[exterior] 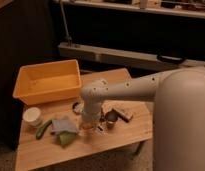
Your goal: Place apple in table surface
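Gripper [89,121] is down at mid-table [121,137], just right of the grey cloth [62,124] and left of the metal cup [111,117]. Apple [87,127] is at its tip, low on the wood. Grip state: can't tell. Orange bin [46,80] is far-left.

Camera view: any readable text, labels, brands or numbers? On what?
No text can be read.
Dark flat packet beside the metal cup: any print on it is too blurred to read.
Orange bin and white cup: no markings show.
Gripper, low over the table surface next to the metal cup: no label shows on it or on the arm.
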`<state>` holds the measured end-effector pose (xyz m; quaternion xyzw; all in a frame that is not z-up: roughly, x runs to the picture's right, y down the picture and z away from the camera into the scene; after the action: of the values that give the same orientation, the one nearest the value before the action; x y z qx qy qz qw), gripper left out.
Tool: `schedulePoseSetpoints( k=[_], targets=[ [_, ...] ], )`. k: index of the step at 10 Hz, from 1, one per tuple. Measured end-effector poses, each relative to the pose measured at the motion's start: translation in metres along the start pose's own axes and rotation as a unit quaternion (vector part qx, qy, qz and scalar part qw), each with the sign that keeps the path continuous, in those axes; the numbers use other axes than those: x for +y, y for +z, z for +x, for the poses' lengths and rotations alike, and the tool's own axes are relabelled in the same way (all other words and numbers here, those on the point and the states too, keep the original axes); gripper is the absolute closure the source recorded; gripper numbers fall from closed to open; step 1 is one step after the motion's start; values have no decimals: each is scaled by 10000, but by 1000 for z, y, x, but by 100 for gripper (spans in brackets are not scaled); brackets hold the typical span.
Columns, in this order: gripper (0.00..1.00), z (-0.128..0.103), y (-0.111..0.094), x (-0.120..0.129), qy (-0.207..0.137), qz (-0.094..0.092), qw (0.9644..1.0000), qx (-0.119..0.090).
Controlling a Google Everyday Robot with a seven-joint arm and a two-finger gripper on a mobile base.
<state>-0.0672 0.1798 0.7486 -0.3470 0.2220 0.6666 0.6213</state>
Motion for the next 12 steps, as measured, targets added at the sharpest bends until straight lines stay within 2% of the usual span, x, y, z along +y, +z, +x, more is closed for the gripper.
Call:
schedulePoseSetpoints(
  k=[3, 5, 7, 10, 11, 12],
  targets=[
    [100, -25, -49, -19, 86, 102, 9996, -256],
    [100, -58, -65, -43, 237, 156, 9990, -334],
    [100, -98, -66, -75, 519, 67, 9979, -379],
    [100, -150, -67, -129, 1039, -37, 9935, -454],
    [100, -173, -61, -154, 1300, -77, 9905, -436],
    [100, -186, -55, -174, 1481, -111, 9880, -423]
  ],
)
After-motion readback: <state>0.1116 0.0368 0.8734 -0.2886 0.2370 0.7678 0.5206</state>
